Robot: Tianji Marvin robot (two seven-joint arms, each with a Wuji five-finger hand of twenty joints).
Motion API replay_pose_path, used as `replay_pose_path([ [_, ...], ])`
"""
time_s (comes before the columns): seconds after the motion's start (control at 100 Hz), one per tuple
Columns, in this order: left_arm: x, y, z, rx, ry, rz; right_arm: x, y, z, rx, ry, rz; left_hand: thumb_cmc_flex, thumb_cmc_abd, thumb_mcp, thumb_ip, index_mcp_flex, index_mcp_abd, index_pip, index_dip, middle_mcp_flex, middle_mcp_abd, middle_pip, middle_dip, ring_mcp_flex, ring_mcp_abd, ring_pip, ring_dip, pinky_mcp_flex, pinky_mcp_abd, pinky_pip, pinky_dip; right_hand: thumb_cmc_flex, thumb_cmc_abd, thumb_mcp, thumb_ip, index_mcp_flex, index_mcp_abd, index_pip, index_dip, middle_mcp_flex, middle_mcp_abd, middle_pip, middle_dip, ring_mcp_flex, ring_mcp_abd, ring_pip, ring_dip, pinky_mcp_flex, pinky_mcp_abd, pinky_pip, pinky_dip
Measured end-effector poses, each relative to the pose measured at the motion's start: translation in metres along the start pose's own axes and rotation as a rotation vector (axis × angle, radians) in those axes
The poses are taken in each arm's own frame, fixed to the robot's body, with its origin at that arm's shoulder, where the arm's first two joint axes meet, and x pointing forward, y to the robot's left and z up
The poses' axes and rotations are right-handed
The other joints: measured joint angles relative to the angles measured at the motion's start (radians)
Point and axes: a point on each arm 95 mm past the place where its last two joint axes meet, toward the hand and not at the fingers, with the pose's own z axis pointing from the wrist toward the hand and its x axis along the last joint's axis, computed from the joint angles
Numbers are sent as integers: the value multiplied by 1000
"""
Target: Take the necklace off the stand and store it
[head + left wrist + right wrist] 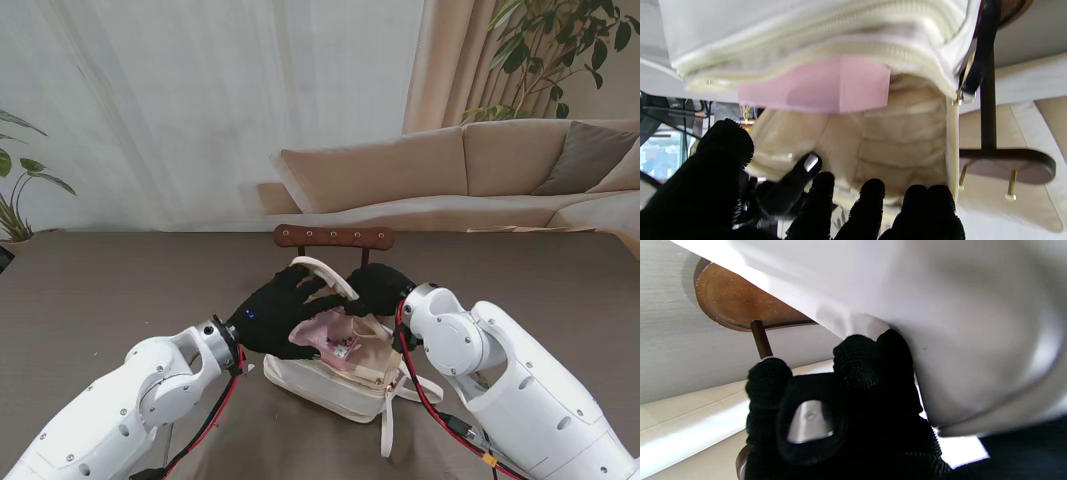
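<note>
The wooden two-post stand (pixel 334 237) rises behind a white bag (pixel 330 385); its pegs look bare, as they do on the stand's bar (pixel 1007 163) in the left wrist view. My left hand (pixel 280 315) reaches over the bag's open mouth with fingers apart (pixel 870 200), one tip showing a shiny spot. A small print shows on the pink pouch in the bag beside those fingertips. My right hand (pixel 380 288) pinches the bag's far wall (pixel 973 323) and holds it open. The stand's base (pixel 740 303) shows behind that hand.
The bag's open rim arches beside my left hand, and a loose strap (pixel 388 425) trails toward me. A beige sofa (pixel 480 170) and a curtain lie beyond the table's far edge. Plants stand at the far left and right.
</note>
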Motion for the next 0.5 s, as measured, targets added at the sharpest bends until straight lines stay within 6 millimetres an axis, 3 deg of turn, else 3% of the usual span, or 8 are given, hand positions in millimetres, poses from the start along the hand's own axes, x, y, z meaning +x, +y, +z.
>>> replay_pose_path([
  [0.07, 0, -5, -3, 58, 0, 2, 1, -2, 0, 3, 1, 0, 0, 0, 1, 0, -2, -45, -17, -8, 8, -12, -6, -3, 0, 0, 0, 3, 1, 3, 1, 1, 0, 0, 0, 0, 1, 0, -3, 0, 0, 0, 0, 0, 0, 0, 0, 0, 0, 0, 0, 0],
  [0.09, -1, -7, -4, 70, -3, 4, 1, -2, 1, 4, 1, -1, 0, 0, 3, 0, -2, -53, -22, -11, 7, -20, -13, -4, 1, 0, 2, 6, -3, 23, -22, -2, 0, 0, 0, 0, 2, 0, -5, 0, 0, 0, 0, 0, 0, 0, 0, 0, 0, 0, 0, 0],
  [0.11, -1, -10, -5, 78, -7, 8, 1, -3, 1, 6, 1, -1, 0, 0, 3, 0, -2, -55, -26, -14, 7, -25, -23, -7, 3, 0, 13, 12, -7, 46, -31, -6, 0, 0, 0, 0, 2, 0, -5, 0, 0, 0, 0, 0, 0, 0, 0, 0, 0, 0, 0, 0],
  [0.28, -4, -30, -15, 119, -35, 47, 1, -7, 1, 15, 4, 3, 0, 0, 5, 0, -2, -55, -33, -24, 7, -30, -33, -15, 2, 6, 1, 2, -11, 53, -42, -13, 0, -4, 0, 0, 12, -9, -9, 0, 0, 0, 0, 0, 0, 0, 0, 0, 0, 0, 0, 0],
  [0.5, -13, -35, -29, 195, -97, 38, 3, -9, -1, 18, 16, 6, 0, 11, 11, 0, -2, -55, -34, -30, 7, -32, -35, -15, 27, 7, 0, 22, 3, 62, -42, -13, 0, -4, 0, 0, 12, -9, -9, 1, 0, 0, 0, 0, 0, 0, 0, 0, 0, 0, 0, 0],
])
